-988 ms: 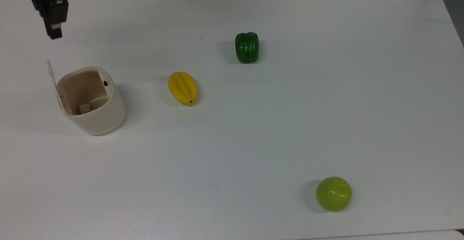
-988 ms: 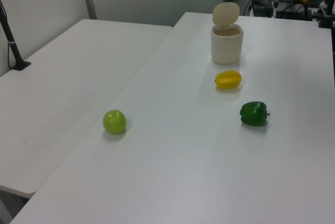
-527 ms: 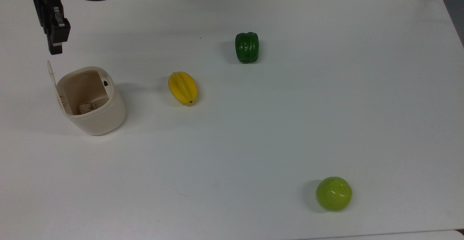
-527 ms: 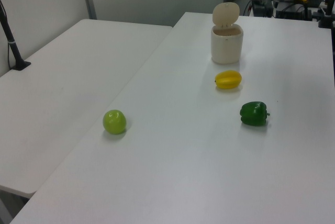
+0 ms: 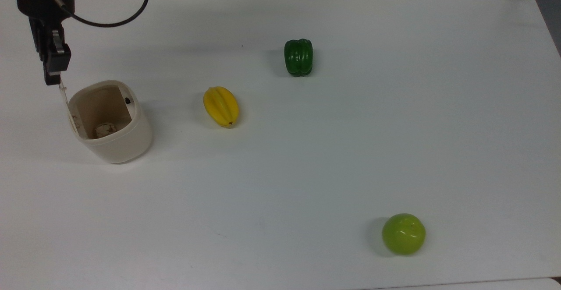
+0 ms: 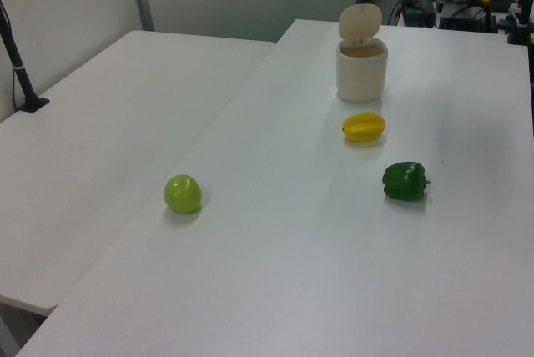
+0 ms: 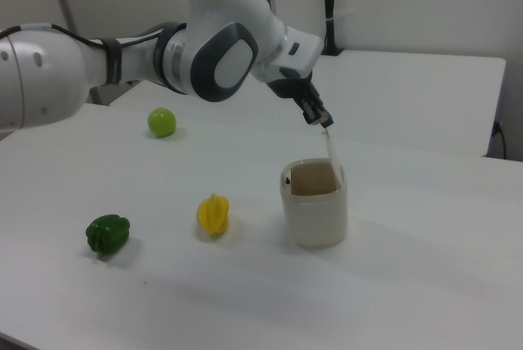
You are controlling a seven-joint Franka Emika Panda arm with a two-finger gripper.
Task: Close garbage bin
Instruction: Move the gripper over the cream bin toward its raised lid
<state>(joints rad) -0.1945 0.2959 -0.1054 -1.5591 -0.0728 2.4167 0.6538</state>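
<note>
Garbage bin (image 5: 111,123) at the top view's left on the white table (image 5: 333,150), lid (image 7: 331,150) standing upright (open). Gripper (image 5: 51,79) at the lid's top edge; fingers closed.

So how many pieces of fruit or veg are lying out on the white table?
3: a green bell pepper farthest back in the top view, a yellow starfruit beside the garbage bin, and a green apple nearest the front edge.

The bin (image 5: 115,125) appears to be smooth matt plastic. The table (image 5: 333,150) has a smooth, matt white surface. The apple (image 5: 403,233) and pepper (image 5: 298,57) show glossy skins; the arm (image 7: 221,43) has glossy shells.
</note>
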